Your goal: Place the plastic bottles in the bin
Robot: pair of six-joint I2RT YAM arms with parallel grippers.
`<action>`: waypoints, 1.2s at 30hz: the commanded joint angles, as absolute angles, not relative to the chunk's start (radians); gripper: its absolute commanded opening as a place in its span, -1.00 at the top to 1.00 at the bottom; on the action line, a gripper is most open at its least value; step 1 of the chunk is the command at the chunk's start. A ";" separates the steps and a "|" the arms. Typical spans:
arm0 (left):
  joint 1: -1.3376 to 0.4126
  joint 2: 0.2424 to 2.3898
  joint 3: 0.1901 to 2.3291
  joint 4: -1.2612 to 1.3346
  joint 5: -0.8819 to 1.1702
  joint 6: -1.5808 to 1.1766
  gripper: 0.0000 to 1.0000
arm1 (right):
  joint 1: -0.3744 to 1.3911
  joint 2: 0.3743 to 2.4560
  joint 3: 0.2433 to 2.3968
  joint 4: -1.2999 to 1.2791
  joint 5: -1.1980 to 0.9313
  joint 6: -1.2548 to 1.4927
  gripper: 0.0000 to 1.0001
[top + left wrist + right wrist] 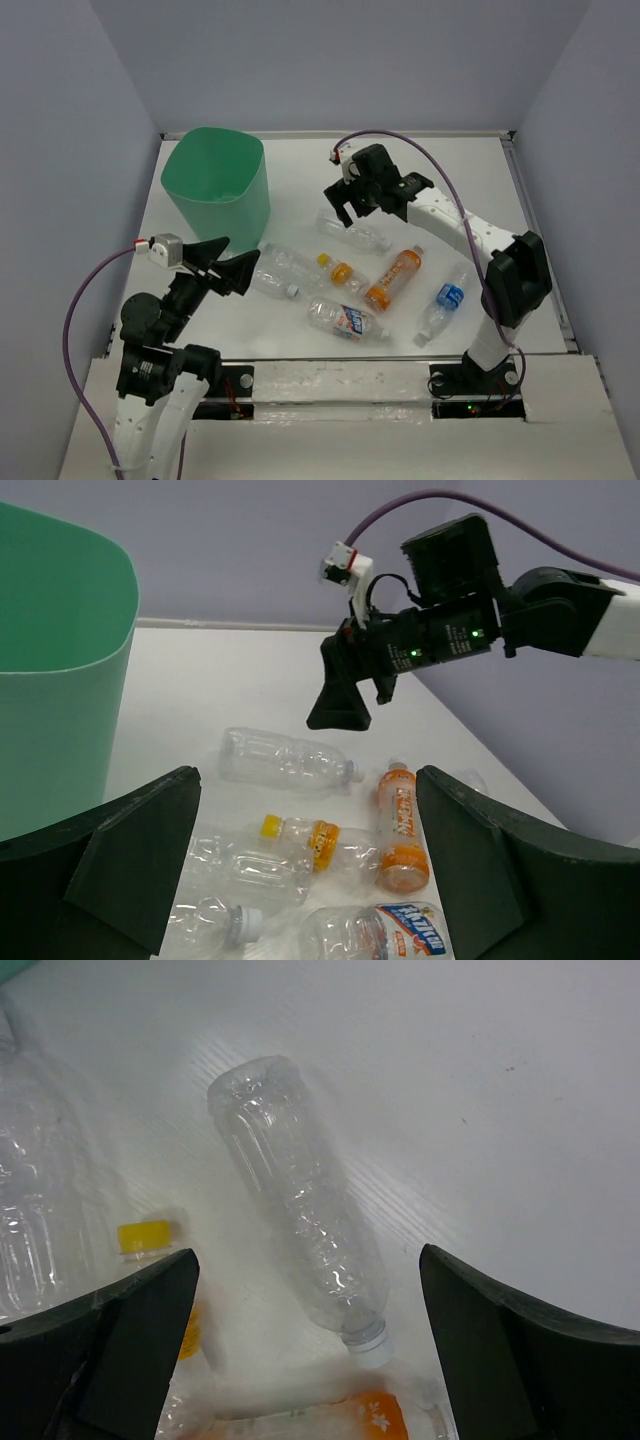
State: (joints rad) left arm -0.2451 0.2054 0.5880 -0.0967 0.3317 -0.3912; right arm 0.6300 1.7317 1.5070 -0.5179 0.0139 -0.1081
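Bottles of small clear plastic (270,287), seven by the top view, lie on their sides in a loose cluster on the white table (480,180). All of them are outside the mint-green plastic tub (238,205), which stands upright towards the far left corner.

The right gripper (340,218) hangs with its two black fingers spread wide, gripping nothing, above an unlabelled clear bottle with a white cap (300,1210) at the far edge of the cluster. In the right wrist view that bottle lies between the fingers, apart from both.

Nearer the arms lie a yellow-capped bottle with an orange label (340,272) and an orange-labelled bottle (393,280). A blue-labelled bottle (447,298) is to their right, and a white-labelled bottle with blue and orange print (345,320) is nearest the arms.

The left gripper (228,262) is likewise spread and empty. It is raised just beside the tub's near side, at the left end of two unlabelled clear bottles (285,260).
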 commanded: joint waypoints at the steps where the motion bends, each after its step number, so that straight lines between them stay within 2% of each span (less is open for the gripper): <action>1: -0.268 0.192 0.603 -0.057 0.350 -0.382 -0.98 | 0.638 1.804 1.607 -0.581 0.029 -0.195 -0.94; 7: -0.282 0.189 0.603 -0.060 0.345 -0.380 -0.98 | 0.638 1.988 1.765 -0.675 -0.055 -0.247 -0.95; 15: -0.282 0.183 0.607 -0.067 0.315 -0.383 -0.98 | 0.638 2.155 1.867 -0.675 -0.095 -0.308 -0.94; 21: -0.285 0.198 0.618 -0.075 0.301 -0.371 -0.98 | 0.638 2.258 1.968 -0.663 -0.080 -0.363 -0.72; 28: -0.314 0.215 0.650 -0.098 0.236 -0.354 -0.98 | 0.638 2.274 2.010 -0.609 0.044 -0.403 0.02; 36: -0.351 0.195 0.781 -0.023 -0.030 -0.337 -0.98 | 0.656 2.036 2.091 -0.438 0.092 -0.332 0.03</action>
State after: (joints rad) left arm -0.3393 0.2119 0.6819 -0.1371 0.1375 -0.3561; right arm 0.6304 2.2566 1.9759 -0.6167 0.0525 -0.3744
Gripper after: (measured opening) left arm 0.989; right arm 0.574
